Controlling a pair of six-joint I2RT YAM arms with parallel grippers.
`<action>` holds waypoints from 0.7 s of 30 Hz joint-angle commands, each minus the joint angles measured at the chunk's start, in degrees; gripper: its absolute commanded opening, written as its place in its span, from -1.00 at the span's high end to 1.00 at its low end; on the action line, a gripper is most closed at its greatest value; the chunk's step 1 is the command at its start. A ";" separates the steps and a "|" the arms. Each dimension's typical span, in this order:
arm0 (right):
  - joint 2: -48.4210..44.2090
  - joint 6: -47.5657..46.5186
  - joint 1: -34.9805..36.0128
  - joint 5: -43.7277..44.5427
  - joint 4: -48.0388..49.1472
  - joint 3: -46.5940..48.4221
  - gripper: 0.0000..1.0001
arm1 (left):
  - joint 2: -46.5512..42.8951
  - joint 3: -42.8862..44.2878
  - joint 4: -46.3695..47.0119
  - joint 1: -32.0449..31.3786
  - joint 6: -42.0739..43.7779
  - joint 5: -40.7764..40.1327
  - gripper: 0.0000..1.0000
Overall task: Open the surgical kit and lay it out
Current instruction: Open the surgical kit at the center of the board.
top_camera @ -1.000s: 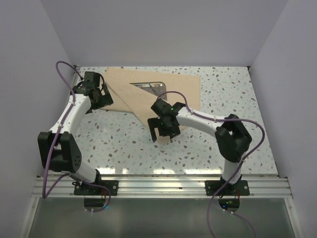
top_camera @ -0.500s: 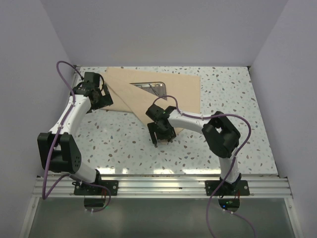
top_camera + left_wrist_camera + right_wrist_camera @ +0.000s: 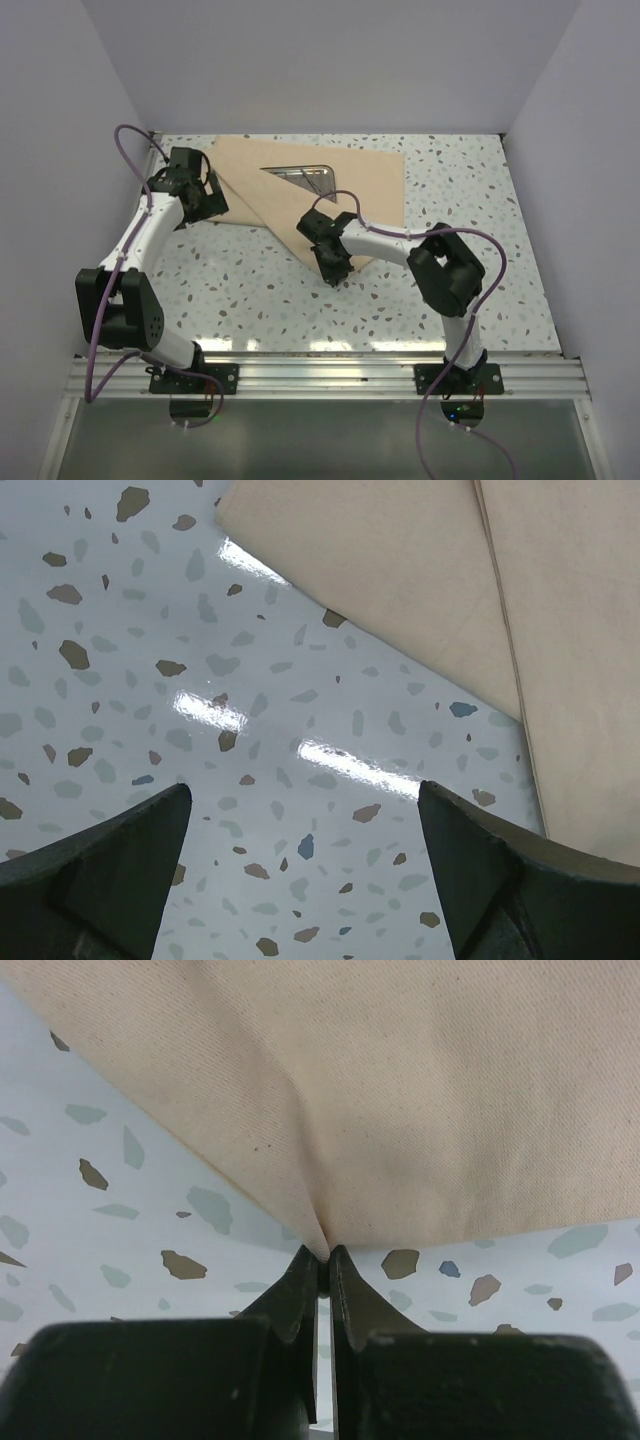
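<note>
From overhead, you had the cloth wrap (image 3: 365,175) lying at the far side of the speckled table (image 3: 250,290), partly unfolded; a triangular gap in it showed the steel tray (image 3: 303,177); thin metal pieces lay in that tray, too small there to tell scissors from tweezers; neither wrist camera showed the tray at all.

Your right gripper (image 3: 333,268) sat at the near point of a cloth flap that reached toward the arms; from above, the wrist body hid the fingers, so that view could not tell you how they stood; the right wrist view settled it; there the right gripper (image 3: 322,1260) had both black fingers pressed together on the very tip of the cloth wrap (image 3: 400,1090); the fabric puckered into a crease just above the pinch, with bare table on both sides.

Your left gripper (image 3: 200,195) was at the wrap's left edge, near the far left corner of the table; its own camera showed the left gripper (image 3: 305,815) spread wide, with nothing between the fingers but speckled surface; the cloth wrap (image 3: 420,590) filled the upper right of that view, one folded layer lying over another; the fingertips did not touch the table, but were held well above it.
</note>
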 commanded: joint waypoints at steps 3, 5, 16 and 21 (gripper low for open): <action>-2.60 -1.03 0.73 -0.50 -5.12 -2.81 1.00 | -1.93 2.16 1.87 0.26 0.83 -1.24 -0.99; -7.18 -1.56 1.08 -0.68 -10.21 -5.18 1.00 | -0.79 4.01 1.43 0.26 0.48 -1.77 -0.99; -47.60 4.59 2.49 -1.12 -33.44 -27.15 1.00 | 6.07 18.69 -0.68 0.26 -1.10 -1.33 -0.99; -48.78 5.56 2.49 -0.67 -35.47 -30.50 -0.12 | 8.44 19.75 -0.95 0.26 -1.80 -0.10 -0.99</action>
